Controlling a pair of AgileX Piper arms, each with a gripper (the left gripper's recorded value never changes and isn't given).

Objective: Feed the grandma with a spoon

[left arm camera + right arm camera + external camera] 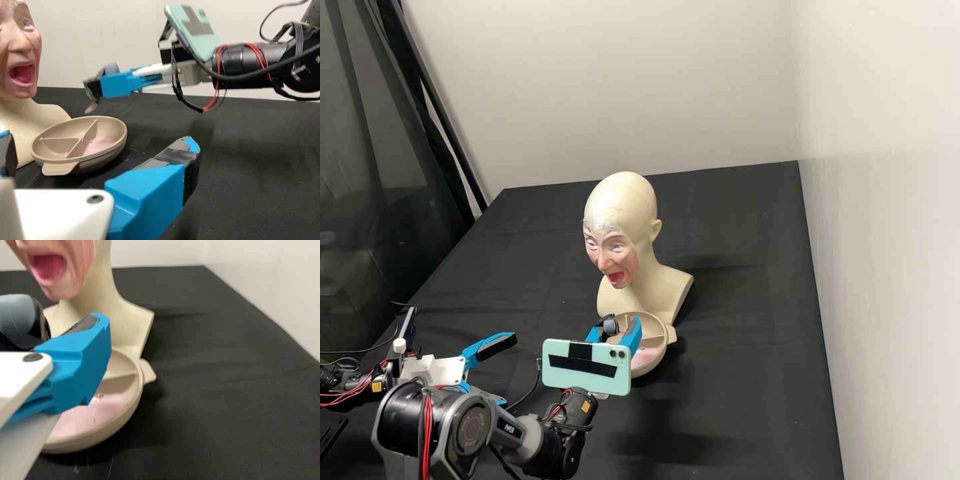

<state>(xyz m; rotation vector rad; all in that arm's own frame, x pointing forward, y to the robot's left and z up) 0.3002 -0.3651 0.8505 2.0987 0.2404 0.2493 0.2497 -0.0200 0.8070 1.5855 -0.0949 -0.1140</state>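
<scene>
Clamped between the blue right fingers (632, 331): the thick grey handle of the spoon (19, 319), both fingers drawn in close against it. Held above the left part of the bowl (660, 350), clear of its rim in the left wrist view, with the spoon's tip drooping toward the bowl. Higher up and just beyond, the open red mouth of the grandma head (623, 220), apart from the spoon. Behind the right fingers, on that arm's wrist, a mint-green phone (583, 385) with black tape strips across its back.

Spread wide, with nothing between them: the left fingers (152, 190), low over the counter (733, 267) at the near left, well apart from the bowl and the head.

Beige, round and split into compartments, that bowl, set on the counter just beside the near side of the head's bust. In its near compartment, a patch of pale pink food (87, 415). Hard to tell whether touching the bust or only close to it.

Bald and cream-coloured, the grandma head, upright on its bust about the middle of the counter, face turned toward the near left.

Black cloth over the whole counter. White walls (620, 80) along the far side and the right. Along the left, a dark panel (373, 167), leaning.
</scene>
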